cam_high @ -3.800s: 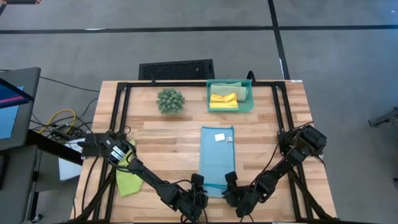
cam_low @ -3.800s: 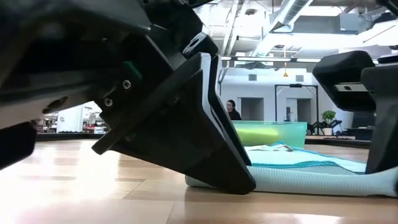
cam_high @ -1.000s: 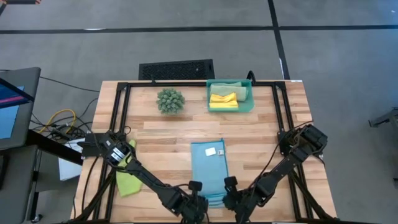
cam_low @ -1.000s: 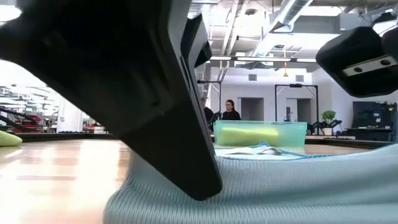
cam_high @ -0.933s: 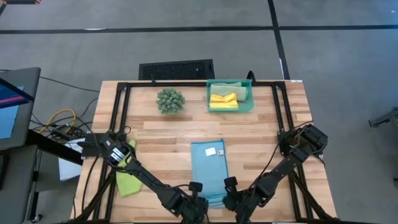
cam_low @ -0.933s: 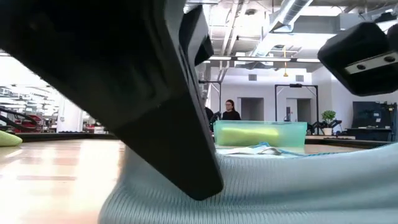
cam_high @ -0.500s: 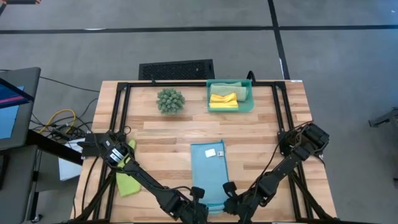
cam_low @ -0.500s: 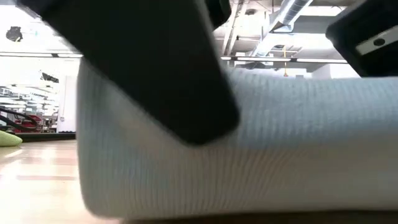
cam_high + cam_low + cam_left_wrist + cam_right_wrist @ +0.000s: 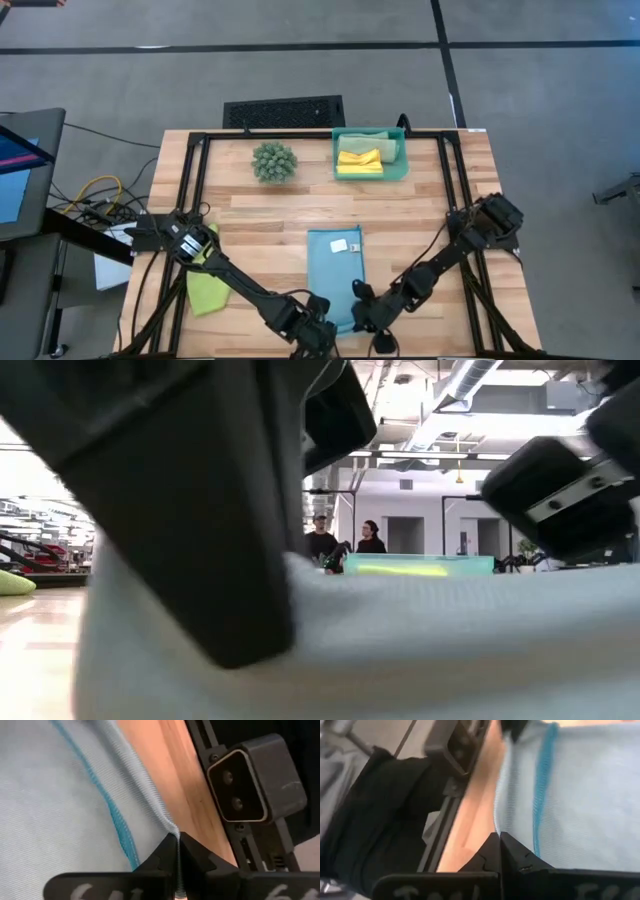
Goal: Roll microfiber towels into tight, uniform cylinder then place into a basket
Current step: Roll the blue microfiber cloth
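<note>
The light blue towel [image 9: 335,270] lies lengthwise on the table's near middle, with a white tag [image 9: 340,243] at its far end. It fills the lower part of the low view [image 9: 450,650]. My left gripper [image 9: 320,323] and my right gripper [image 9: 361,311] are both shut on its near end. The teal basket [image 9: 402,160] stands at the far edge and holds the yellow towel [image 9: 359,160] and the sage green towel [image 9: 375,137]. The lime green towel [image 9: 205,288] lies at the table's left edge, partly under my left arm. My left gripper pinches the towel's near edge at its left corner [image 9: 167,827] between its two shut fingers. That edge is raised off the wood. One layer or several, I cannot tell. My right gripper pinches the towel's near edge at its right corner [image 9: 501,817] between its two shut fingers. The edge is raised there, and the rest of the towel lies on the table toward the far side.
A spiky green plant ball [image 9: 274,160] sits at the far left of the table. A black slotted grille [image 9: 283,110] lies beyond the far edge. Black frame rails [image 9: 190,190] run along the table's sides. Two people stand far off in the room [image 9: 345,540].
Both grippers have risen a little with the towel's near edge, staying shut. That edge has come up off the table until it fills the lower part of the low view and hides most of the basket. The towel's far end with the tag has stayed where it was.
</note>
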Controlling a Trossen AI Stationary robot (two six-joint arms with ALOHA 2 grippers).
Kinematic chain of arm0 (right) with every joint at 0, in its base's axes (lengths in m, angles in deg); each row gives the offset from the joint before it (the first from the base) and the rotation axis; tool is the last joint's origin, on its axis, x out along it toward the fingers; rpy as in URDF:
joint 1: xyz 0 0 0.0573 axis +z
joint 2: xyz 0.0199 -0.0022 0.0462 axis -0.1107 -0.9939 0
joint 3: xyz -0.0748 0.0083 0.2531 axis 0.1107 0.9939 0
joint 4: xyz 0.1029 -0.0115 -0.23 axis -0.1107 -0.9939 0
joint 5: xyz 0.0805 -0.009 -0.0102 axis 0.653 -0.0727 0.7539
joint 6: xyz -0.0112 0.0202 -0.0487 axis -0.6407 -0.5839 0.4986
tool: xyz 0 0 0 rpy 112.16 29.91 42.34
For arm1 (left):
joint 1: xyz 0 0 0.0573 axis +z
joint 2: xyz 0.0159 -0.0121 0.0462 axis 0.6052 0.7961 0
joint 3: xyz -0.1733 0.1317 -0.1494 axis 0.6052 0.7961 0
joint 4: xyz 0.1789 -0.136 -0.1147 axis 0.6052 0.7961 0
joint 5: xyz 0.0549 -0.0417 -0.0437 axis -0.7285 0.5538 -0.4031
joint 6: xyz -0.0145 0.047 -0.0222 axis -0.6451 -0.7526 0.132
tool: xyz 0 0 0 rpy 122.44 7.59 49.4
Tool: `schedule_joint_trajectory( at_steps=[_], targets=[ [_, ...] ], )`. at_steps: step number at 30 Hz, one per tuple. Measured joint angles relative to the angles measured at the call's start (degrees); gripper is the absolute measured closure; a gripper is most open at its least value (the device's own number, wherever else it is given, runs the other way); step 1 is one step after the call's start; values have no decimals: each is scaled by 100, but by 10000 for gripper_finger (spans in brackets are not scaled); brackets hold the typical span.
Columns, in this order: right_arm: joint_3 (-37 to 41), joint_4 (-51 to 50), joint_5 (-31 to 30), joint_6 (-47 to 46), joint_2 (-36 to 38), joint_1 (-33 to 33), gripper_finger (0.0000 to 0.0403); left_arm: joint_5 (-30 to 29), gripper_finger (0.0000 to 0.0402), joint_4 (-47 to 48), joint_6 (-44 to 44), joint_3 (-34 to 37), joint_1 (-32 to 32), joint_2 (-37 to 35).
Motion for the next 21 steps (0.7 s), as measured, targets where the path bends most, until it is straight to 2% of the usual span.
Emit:
schedule_joint_trajectory(
  at_steps=[10,16,21],
  targets=[
    [9,-454,-383,-345,-2,-96,387,-197,400,465,34,0,241,0],
    [9,-386,-409,-324,-2,-98,391,-214,400,560,124,0,244,-58],
    [2,254,167,-218,66,-40,385,-37,400,359,205,0,80,-264]
  ],
)
